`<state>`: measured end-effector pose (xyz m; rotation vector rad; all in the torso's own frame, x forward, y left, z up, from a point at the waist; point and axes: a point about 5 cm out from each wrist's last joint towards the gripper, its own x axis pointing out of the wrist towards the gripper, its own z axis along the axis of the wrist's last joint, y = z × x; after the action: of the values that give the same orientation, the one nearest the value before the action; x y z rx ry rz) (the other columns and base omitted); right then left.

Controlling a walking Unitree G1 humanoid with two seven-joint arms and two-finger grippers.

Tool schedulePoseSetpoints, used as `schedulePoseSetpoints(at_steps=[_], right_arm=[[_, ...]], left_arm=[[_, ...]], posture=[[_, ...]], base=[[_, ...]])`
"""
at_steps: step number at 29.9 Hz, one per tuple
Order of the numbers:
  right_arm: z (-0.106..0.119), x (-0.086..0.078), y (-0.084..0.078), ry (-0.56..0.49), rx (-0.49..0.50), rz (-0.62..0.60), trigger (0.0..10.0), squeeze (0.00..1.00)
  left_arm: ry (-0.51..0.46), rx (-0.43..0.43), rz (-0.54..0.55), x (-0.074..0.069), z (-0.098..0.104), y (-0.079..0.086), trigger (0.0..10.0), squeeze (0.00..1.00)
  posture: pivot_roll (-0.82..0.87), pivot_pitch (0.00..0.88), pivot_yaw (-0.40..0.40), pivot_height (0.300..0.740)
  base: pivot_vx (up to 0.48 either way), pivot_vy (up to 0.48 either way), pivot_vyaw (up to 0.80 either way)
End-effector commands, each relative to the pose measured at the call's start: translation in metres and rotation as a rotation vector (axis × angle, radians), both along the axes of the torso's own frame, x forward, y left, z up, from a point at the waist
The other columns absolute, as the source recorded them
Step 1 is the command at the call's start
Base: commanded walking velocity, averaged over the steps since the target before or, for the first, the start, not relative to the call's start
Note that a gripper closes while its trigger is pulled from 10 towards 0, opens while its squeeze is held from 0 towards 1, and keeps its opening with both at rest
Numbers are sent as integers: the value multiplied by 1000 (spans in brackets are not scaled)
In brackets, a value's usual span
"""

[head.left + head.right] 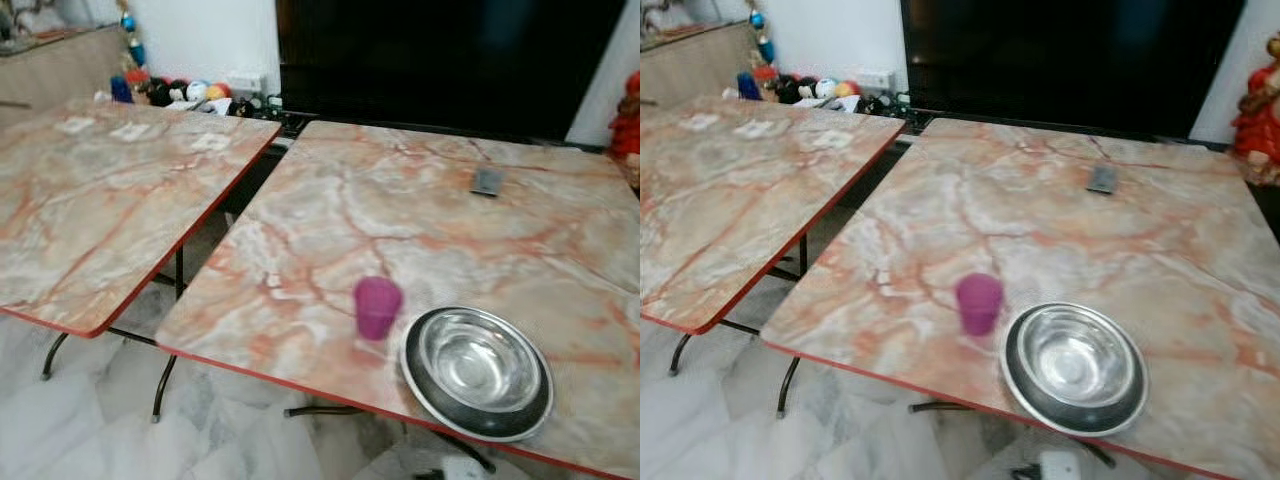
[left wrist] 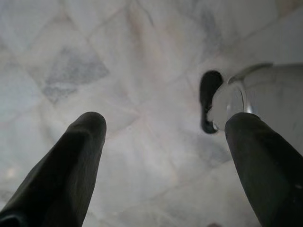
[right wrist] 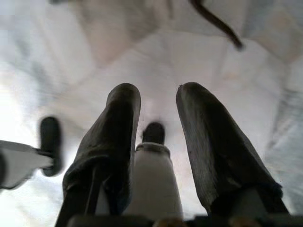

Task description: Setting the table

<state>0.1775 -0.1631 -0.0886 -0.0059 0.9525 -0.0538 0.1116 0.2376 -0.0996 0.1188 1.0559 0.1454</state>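
Near the desk point(image 1: 330, 200) front edge, the purple cup point(image 1: 377, 307) stands upright just beside the steel bowl point(image 1: 477, 372) at its 10 o'clock, while left gripper point(image 2: 165, 127) and right gripper point(image 3: 158, 101) hang floorward, fingers parted and empty, neither clearly nearer.

left gripper point(image 2: 163, 137) | fingers spread apart | above pale marble floor point(image 2: 118, 61)
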Motion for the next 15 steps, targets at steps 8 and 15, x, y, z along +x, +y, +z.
schedulePoseSetpoints(at_steps=[8, 15], right_arm=[[-1, -4, -11, 6, -23, -25, 10000, 0], [-1, -4, -12, 6, -22, -24, 10000, 0]], left_arm=[[16, -22, -13, 0, -5, -20, 10000, 0], [25, -15, 0, -3, -4, -10, 10000, 0]], posture=[[25, 31, 6, 740], [27, 47, 0, 740]], base=[[0, 413, 0], [0, 416, 0]])
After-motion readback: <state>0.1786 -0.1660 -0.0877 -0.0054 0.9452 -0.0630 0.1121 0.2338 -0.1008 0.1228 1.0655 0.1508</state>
